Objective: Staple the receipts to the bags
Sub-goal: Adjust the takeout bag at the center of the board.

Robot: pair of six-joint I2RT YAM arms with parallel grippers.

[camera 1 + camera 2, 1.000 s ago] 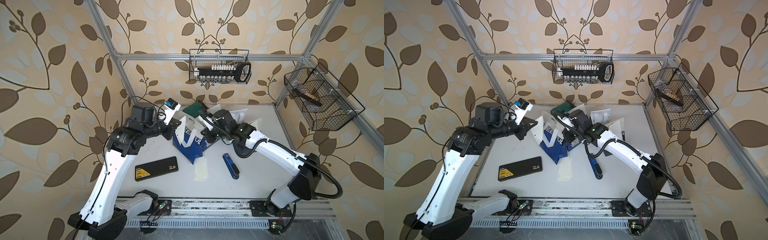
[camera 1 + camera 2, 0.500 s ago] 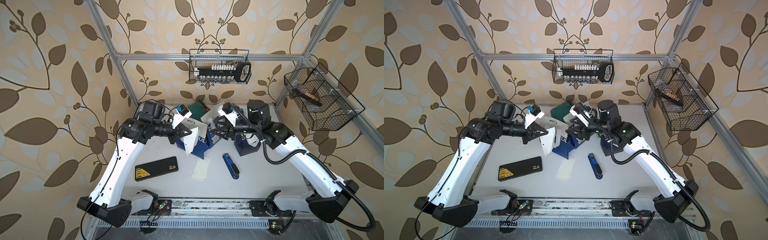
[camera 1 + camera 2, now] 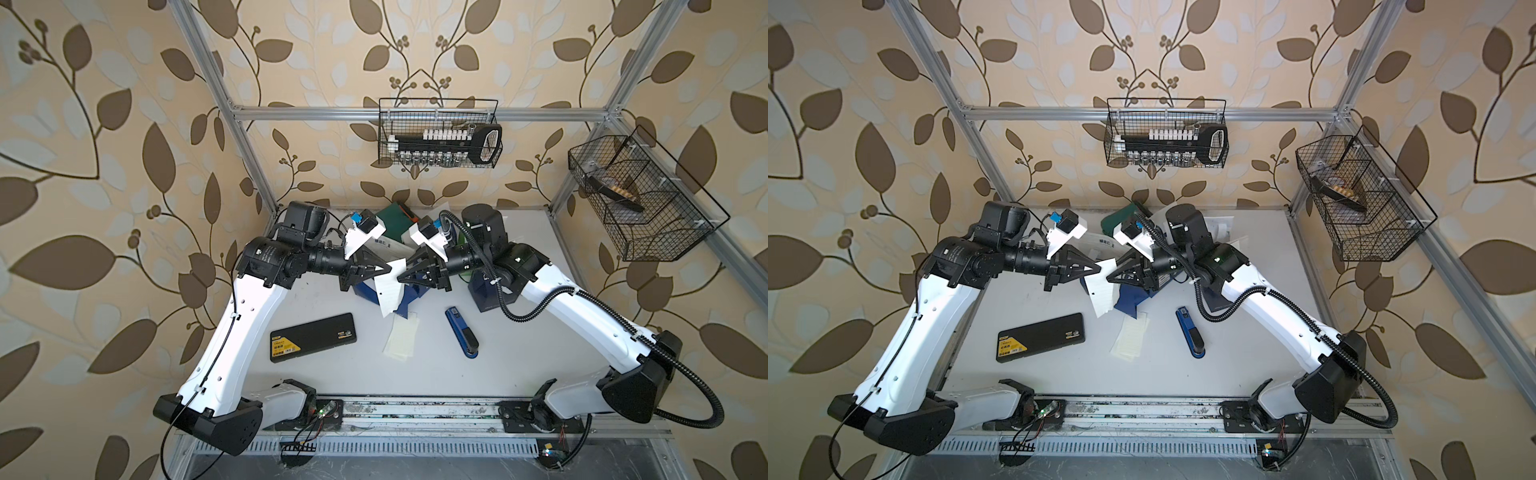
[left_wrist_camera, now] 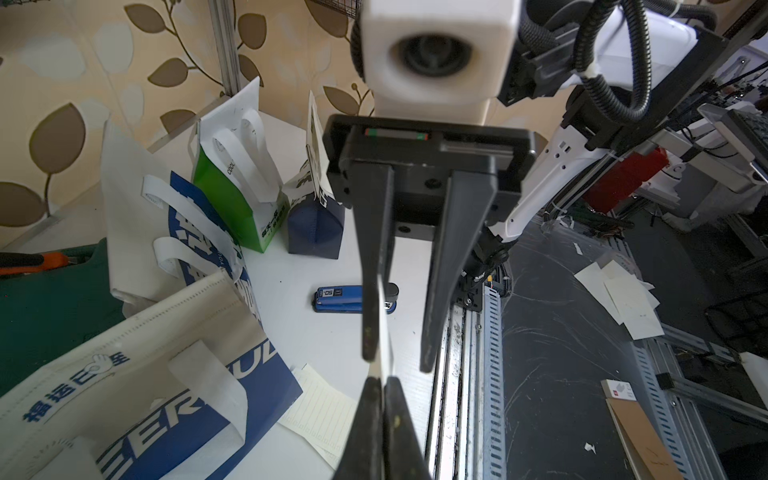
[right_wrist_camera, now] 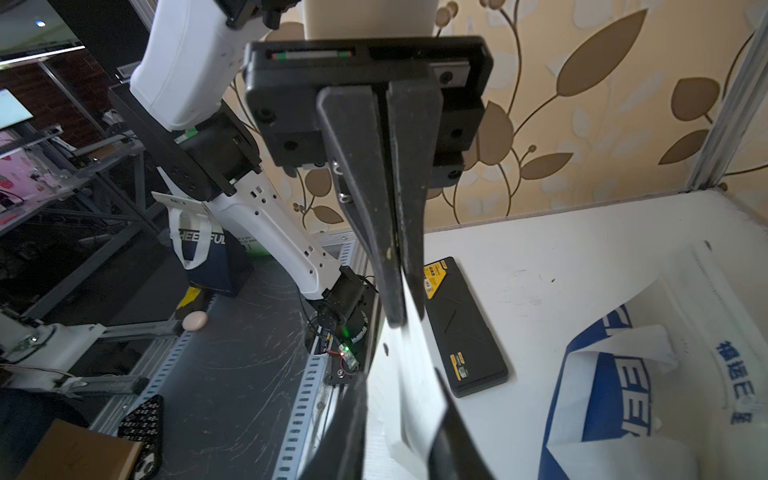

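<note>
Grip confirmed on the left: the left gripper (image 3: 388, 269) is clamped on the upper end of one receipt (image 3: 388, 293), which hangs free below its tips, clear of the table (image 3: 415, 374). Well out to its outer side and lower lies the flat black box with yellow label (image 3: 313, 343), not involved. Change noted: half a second ago the two grippers faced each other with a gap between. The right gripper (image 3: 402, 277) has since closed in tip to tip, and its jaws now stand apart on either side of the same receipt's upper edge. The left wrist view shows one right finger (image 4: 376, 249) against the paper; whether the pair has begun to bite is unclear. Directly beneath both grippers a navy-and-white bag (image 4: 166, 415) lies on its side, loose receipts (image 3: 402, 340) just in front of it. The blue stapler (image 3: 461, 334) lies below the right gripper, untouched. Assessment: a hand-over or two-handed hold is forming; no receipt is yet set against a bag.
</note>
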